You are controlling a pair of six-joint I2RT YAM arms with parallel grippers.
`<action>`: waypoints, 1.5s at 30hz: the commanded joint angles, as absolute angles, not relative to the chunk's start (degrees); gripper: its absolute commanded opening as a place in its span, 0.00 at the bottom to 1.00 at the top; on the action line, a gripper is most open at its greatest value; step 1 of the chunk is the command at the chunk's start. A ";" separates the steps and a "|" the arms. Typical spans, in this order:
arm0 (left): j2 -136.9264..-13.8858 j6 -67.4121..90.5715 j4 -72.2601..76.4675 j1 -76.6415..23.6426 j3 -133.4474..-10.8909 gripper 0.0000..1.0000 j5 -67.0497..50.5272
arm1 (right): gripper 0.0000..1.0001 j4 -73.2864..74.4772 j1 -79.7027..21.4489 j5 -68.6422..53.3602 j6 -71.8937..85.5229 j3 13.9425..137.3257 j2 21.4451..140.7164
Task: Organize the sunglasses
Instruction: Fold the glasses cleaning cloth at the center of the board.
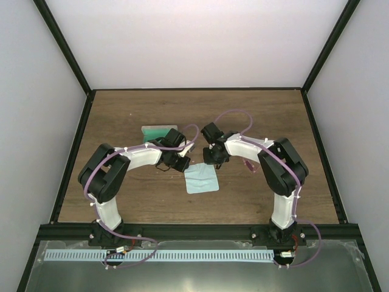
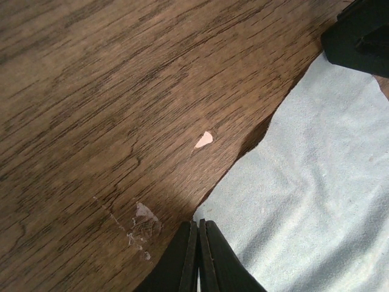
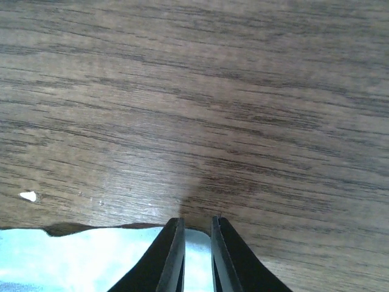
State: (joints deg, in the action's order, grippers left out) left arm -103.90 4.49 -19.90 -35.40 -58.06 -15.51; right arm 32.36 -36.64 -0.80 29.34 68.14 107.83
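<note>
Bent inward over the brown wood-grain table (image 1: 273, 115), the left gripper (image 2: 199, 226) — black fingers pressed together — sits at the left edge of the small light blue square cloth (image 1: 202, 179), while the right gripper (image 3: 197, 222) hangs over its far edge, fingers slightly parted. Thin pink-lensed wire sunglasses (image 1: 249, 164) lie on the wood right of the cloth — partly hidden by the right arm (image 1: 282, 167).

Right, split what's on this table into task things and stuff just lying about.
Job in hand:
- thin wire-framed sunglasses with pink lenses, only partly visible

- rectangular case with green inside
- small light blue cloth

Lying about:
- nothing
</note>
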 commanded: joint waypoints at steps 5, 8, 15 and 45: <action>-104.33 4.82 -19.80 -35.68 -57.41 0.04 -15.73 | 0.12 34.63 -39.06 1.99 29.60 67.71 111.61; -104.33 4.85 -19.71 -35.68 -57.17 0.04 -15.73 | 0.10 34.68 -39.25 2.06 29.66 67.52 111.61; -104.41 4.63 -19.92 -35.68 -57.29 0.04 -15.73 | 0.01 34.52 -39.21 2.84 30.46 67.23 111.01; -97.62 5.03 -22.99 -38.21 -58.53 0.04 -14.90 | 0.01 34.93 -39.75 1.50 32.76 66.96 101.61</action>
